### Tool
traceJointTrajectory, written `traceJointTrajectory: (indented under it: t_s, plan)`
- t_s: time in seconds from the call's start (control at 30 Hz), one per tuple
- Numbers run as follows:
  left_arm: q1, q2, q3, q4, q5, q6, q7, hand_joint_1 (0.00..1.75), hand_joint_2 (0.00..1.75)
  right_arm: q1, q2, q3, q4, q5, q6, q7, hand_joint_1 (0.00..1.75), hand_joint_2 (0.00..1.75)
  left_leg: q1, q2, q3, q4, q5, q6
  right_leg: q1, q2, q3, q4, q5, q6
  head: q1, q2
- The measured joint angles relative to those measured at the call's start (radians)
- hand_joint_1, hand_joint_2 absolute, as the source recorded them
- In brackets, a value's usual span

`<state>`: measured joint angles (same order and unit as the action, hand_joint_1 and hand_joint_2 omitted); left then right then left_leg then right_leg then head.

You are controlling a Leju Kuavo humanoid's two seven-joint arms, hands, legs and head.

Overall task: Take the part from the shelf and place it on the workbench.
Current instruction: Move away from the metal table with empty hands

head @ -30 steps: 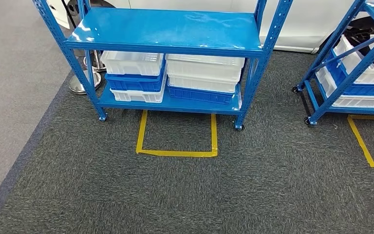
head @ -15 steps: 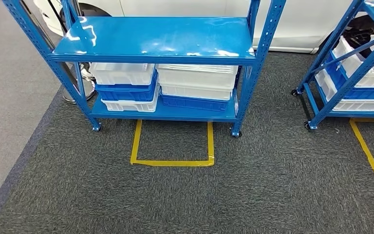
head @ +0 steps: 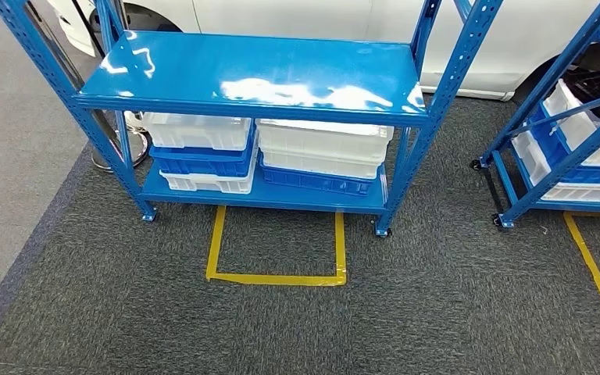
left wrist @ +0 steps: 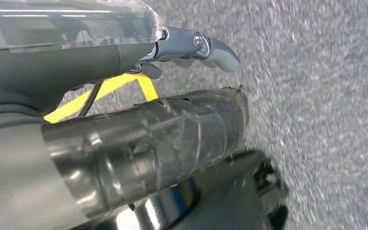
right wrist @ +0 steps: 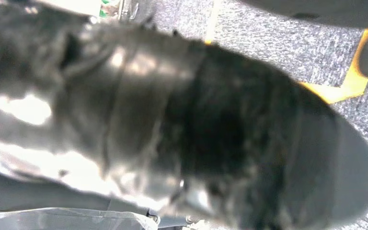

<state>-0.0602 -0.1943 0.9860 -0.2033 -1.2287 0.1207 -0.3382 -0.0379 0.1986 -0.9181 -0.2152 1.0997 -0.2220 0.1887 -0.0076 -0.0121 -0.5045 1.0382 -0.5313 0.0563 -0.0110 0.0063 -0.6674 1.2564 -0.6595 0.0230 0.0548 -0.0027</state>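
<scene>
Shelf (head: 258, 74): blue, stood on grey carpet (head: 281, 328).
Bins (head: 324, 141): white and blue, stacked on lower tier.
Part: not discernible.
Left hand (left wrist: 191, 45): open.
Right hand (right wrist: 187, 120): blurred, indeterminate.

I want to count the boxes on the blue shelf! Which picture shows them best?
The head view: the blue shelf stands in front, with white and blue boxes stacked on its lower level. Both wrist views look down at grey carpet and bits of yellow tape; the right one is blurred.
</scene>
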Motion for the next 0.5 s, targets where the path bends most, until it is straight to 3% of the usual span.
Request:
traceJointTrajectory:
  t_s: [0.07,0.13,0.2,0.27,0.33,0.4,0.47,0.5]
  plan:
    - [0.003,-0.003,0.000,0.000,0.000,-0.001,0.000,0.00,0.00,0.007,-0.001,0.000,0.000,0.000,0.000,0.000,0.00,0.00,-0.001,-0.001,0.029,-0.001,-0.027,-0.005,0.009,-0.001,0.001,-0.106,0.120,-0.012,0.000,0.000]
    - [0.000,-0.006,0.000,0.001,0.000,-0.001,-0.001,0.00,0.00,0.008,-0.001,0.000,0.000,0.001,0.000,0.000,0.00,0.00,-0.002,-0.002,0.048,-0.007,-0.047,-0.015,0.017,-0.001,0.006,-0.164,0.207,-0.022,0.000,0.000]
    - [-0.004,-0.006,0.000,0.001,0.000,-0.001,-0.002,0.00,0.00,0.005,-0.001,0.000,0.000,0.002,0.000,0.000,0.00,0.00,-0.003,-0.003,0.060,-0.009,-0.043,-0.027,0.017,0.000,0.024,-0.182,0.208,-0.031,0.000,0.000]
    - [-0.006,-0.006,-0.001,0.001,0.000,-0.001,-0.003,0.00,0.00,0.007,0.000,0.000,0.000,0.003,0.000,0.000,0.00,0.00,-0.002,0.000,0.047,0.036,-0.023,-0.038,0.012,-0.001,0.058,-0.209,0.202,-0.041,-0.001,0.000]
    - [-0.007,-0.005,-0.001,0.000,0.000,-0.001,-0.004,0.00,0.00,0.008,0.000,0.000,0.000,0.003,0.000,0.000,0.00,0.00,0.003,0.003,-0.017,0.140,-0.028,-0.045,0.008,-0.003,0.095,-0.234,0.192,-0.049,-0.002,0.000]
    - [-0.006,-0.005,-0.001,0.000,0.000,-0.001,-0.004,0.00,0.00,0.006,0.000,0.000,0.000,0.005,0.000,0.000,0.00,0.00,0.009,0.004,-0.099,0.234,-0.084,-0.052,0.007,-0.003,0.127,-0.245,0.174,-0.052,-0.003,0.000]
    - [-0.003,-0.005,-0.001,0.000,-0.001,-0.001,-0.003,0.00,0.00,0.006,0.000,0.000,0.000,0.006,0.000,0.000,0.00,0.00,0.017,0.004,-0.147,0.240,-0.126,-0.059,0.005,-0.001,0.162,-0.249,0.149,-0.049,-0.003,0.000]
    - [-0.001,-0.005,-0.001,0.000,-0.001,-0.001,-0.003,0.00,0.00,0.007,0.000,0.000,0.000,0.007,0.000,0.000,0.00,0.00,0.020,0.005,-0.153,0.205,-0.112,-0.062,0.005,0.000,0.181,-0.249,0.135,-0.046,-0.003,0.000]
